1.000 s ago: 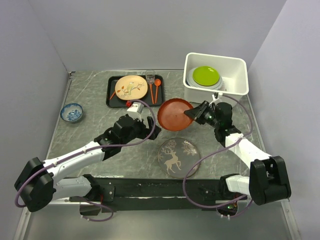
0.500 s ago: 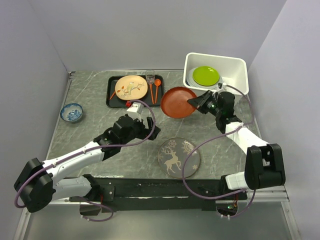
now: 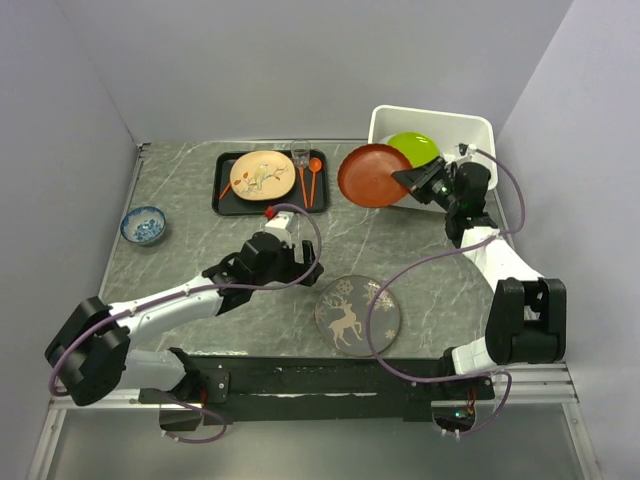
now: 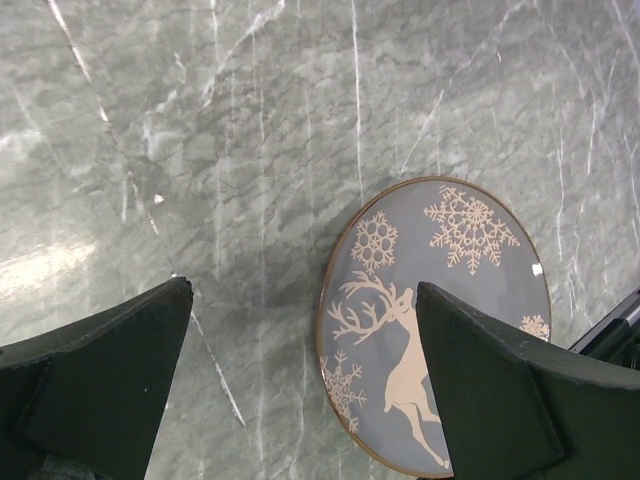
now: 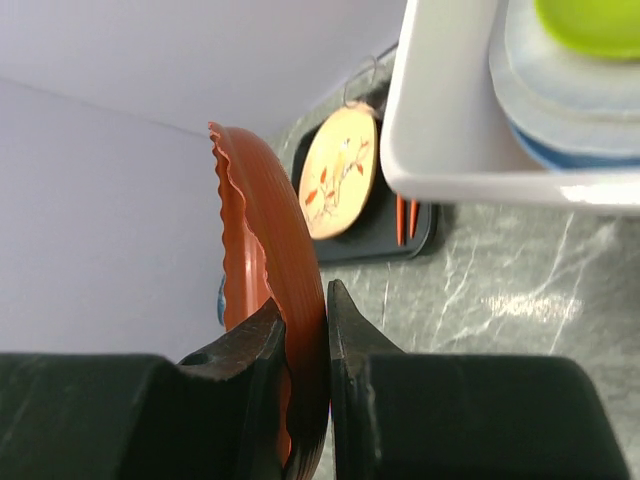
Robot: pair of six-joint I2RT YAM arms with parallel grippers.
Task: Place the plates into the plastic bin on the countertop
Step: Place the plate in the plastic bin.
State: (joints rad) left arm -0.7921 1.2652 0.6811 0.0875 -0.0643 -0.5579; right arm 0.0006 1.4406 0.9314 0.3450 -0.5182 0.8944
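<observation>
Right gripper (image 3: 413,181) pinched tight on red-brown plate (image 3: 372,174) edge, upper right, at left side of plastic bin (image 3: 440,112); step: carry plate into bin; next: lift over rim, let go; left gripper (image 4: 305,300) wide open, empty, near deer plate (image 4: 440,320).

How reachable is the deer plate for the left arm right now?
Probably yes. The left gripper is open and empty above the countertop, right beside the deer plate, with nothing between them. The plate lies flat, so getting under its rim may be awkward.

Four plates visible: red-brown plate (image 3: 372,174), lime green plate (image 3: 420,146), floral plate (image 3: 262,174), reindeer plate (image 3: 358,314); one bin (image 3: 430,112), one tray (image 3: 224,196), one bowl (image 3: 143,225).
</observation>
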